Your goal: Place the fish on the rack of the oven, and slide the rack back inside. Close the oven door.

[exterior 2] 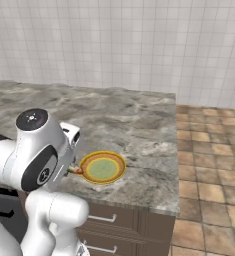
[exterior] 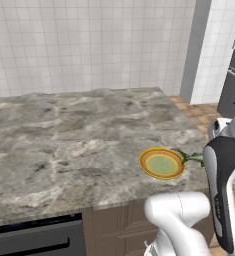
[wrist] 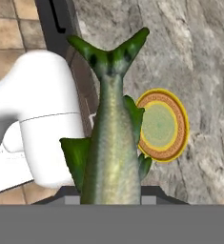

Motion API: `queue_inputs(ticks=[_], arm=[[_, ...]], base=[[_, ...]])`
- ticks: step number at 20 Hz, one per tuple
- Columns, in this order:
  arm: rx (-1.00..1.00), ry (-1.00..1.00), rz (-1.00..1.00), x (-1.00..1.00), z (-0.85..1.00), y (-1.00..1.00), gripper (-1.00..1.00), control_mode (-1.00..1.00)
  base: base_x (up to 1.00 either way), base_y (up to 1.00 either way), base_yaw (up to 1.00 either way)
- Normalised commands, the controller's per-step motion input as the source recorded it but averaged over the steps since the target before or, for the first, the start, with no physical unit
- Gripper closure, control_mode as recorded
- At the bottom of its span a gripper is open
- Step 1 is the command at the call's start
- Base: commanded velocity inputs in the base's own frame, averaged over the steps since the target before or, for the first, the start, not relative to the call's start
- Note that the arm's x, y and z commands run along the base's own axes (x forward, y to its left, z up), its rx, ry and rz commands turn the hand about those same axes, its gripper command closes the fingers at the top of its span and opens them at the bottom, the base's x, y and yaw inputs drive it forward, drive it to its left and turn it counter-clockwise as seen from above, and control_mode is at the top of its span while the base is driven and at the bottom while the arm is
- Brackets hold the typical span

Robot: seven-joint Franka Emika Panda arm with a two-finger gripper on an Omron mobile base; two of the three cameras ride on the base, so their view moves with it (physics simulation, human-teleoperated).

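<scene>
The fish fills the middle of the hand view, green-grey with a pale flank, tail fin pointing away from the hand. My gripper is shut on the fish, and its fingertips are mostly covered by the body. The fish hangs above the counter's front edge, beside the orange-rimmed plate. From the left base view a green piece of the fish sticks out between the plate and my arm. In the right base view a sliver of the fish shows by the plate. The oven's rack is out of view.
The grey marble counter ends at its right edge above tiled floor. A black appliance front with a bar handle sits under the counter at left. Brown drawers lie below the plate. A grey fridge stands far right.
</scene>
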Motion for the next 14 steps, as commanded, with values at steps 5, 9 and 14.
queue_inputs(ticks=[5,9,14], arm=[[-0.02,-0.12,0.09,0.31,-0.28,0.13,1.0,-1.0],[0.0,-0.05,0.03,0.61,-0.18,0.0,1.0,-1.0],[0.0,0.0,0.01,0.31,-0.04,0.0,1.0,-1.0]], base=[[0.0,0.0,0.0],[0.0,0.0,0.0],[0.0,0.0,0.0]])
